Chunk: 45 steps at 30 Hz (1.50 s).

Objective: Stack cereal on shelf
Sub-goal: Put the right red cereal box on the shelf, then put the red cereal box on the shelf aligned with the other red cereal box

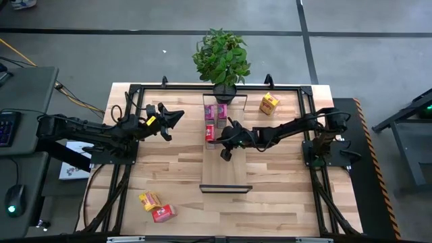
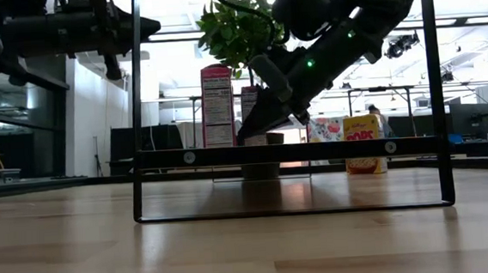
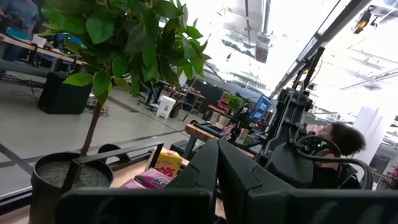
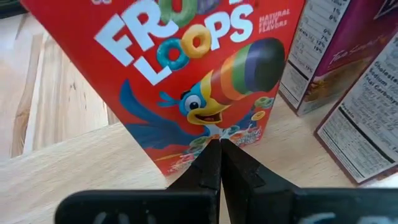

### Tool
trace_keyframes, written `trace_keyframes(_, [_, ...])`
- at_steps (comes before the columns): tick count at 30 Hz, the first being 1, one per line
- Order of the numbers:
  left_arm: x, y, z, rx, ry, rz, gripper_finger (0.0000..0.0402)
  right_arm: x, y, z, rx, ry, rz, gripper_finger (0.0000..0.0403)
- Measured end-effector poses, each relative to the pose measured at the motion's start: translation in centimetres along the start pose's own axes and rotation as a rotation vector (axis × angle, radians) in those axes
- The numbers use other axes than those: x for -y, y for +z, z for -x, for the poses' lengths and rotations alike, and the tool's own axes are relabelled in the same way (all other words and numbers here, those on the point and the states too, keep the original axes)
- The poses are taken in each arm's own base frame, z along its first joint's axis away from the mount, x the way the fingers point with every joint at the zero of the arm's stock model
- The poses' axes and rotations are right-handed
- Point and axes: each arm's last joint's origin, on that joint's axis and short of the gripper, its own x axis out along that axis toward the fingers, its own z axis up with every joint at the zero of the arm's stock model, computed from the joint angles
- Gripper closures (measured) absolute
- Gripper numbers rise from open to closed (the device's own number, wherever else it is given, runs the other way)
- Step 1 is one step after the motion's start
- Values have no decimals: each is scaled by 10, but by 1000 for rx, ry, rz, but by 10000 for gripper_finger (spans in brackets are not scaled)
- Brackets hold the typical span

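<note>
The right end effector hovered over the middle of the shelf, its fingers pressed together and holding nothing. In the right wrist view its tips pointed at the foot of a red cereal box standing upright on the shelf board, just in front of it. Two pink boxes stood right beyond the red one at the shelf's far end, close to the potted plant.

Over on the left, the left end effector hung in the air above the tabletop, fingers likewise shut and empty, aimed toward the plant.

A yellow-orange box stood on the tabletop at far right, off the shelf. At near left, another yellow-orange box and a red box lay side by side, touching or nearly so.
</note>
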Motion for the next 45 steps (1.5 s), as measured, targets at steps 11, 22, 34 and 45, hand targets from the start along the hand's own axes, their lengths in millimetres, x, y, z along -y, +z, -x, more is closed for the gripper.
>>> trace_keyframes(11, [0, 0, 0, 0, 0, 0, 402, 0, 3, 0, 31, 5, -9, 403])
trace_keyframes(22, [0, 0, 0, -1, 0, 0, 401, 1, 4, 0, 36, 6, -3, 403])
trace_keyframes(34, [0, -1, 0, -5, 2, -2, 402, -8, -1, 71, -224, -217, 109, 403])
trace_keyframes(45, [3, 1, 0, -7, -91, 7, 400, -23, -12, 153, -82, -395, 48, 403])
